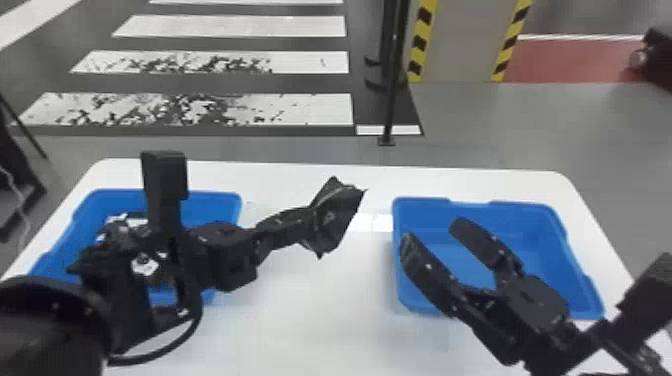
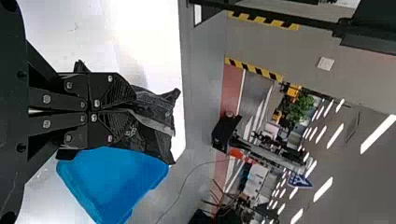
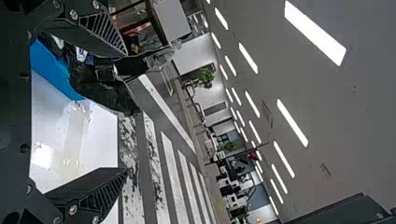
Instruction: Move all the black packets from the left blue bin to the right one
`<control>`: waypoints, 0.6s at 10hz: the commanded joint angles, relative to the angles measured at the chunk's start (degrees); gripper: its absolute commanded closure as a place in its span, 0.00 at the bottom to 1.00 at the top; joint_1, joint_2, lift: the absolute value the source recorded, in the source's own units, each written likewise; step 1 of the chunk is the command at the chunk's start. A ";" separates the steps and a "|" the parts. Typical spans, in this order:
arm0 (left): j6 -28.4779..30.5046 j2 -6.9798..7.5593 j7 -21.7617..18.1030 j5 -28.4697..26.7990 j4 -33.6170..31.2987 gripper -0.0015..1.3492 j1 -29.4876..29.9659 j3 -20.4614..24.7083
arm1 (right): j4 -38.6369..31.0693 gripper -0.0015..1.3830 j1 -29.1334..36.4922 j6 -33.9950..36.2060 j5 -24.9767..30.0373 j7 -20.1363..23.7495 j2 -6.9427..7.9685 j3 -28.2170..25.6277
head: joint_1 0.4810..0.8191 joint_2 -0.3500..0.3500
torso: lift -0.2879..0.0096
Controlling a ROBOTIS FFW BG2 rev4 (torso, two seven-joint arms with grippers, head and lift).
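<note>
Left gripper: from my remote seat I see the left gripper [image 1: 302, 227] between the two bins in the head view; its fingers [image 2: 116, 91] are pinched narrow on a packet.
Held packet: a crinkled, glossy black packet [image 1: 336, 215], its free end fanned out beyond the fingertips, held over the bench between the bins and near the right one.
Right gripper: my right gripper [image 1: 431, 232] has its fingers wide apart and nothing between them; in the head view they overlap the left part of the right bin. I cannot tell their height above it.
Left bin: a blue plastic bin [image 1: 215, 200], partly behind my left arm, with black packets with white patches [image 1: 117, 230] inside. I cannot count them.
Right bin: a matching blue plastic bin [image 1: 520, 212]; I see bare blue floor between the fingers.
Bench: a white, round-cornered bench [image 1: 320, 325] under both bins.
Beyond: white floor stripes [image 1: 280, 110] and a slim black post [image 1: 393, 100].
</note>
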 commanded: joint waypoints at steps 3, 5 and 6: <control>-0.17 -0.05 -0.31 2.07 -0.01 0.89 -1.41 -3.72 | 3.29 0.11 -6.03 0.34 -0.38 0.16 -0.96 3.80 | 0.63 0.47 | 0.46; -0.31 -0.05 -0.67 2.99 -0.01 0.89 -1.55 -5.32 | 6.80 0.12 -9.12 0.20 0.87 -0.02 -1.04 3.91 | 0.63 0.46 | 0.46; -0.31 -0.05 -0.75 3.33 -0.01 0.89 -1.69 -5.89 | 8.49 0.12 -10.67 0.06 0.99 -0.46 -1.04 3.91 | 0.63 0.44 | 0.46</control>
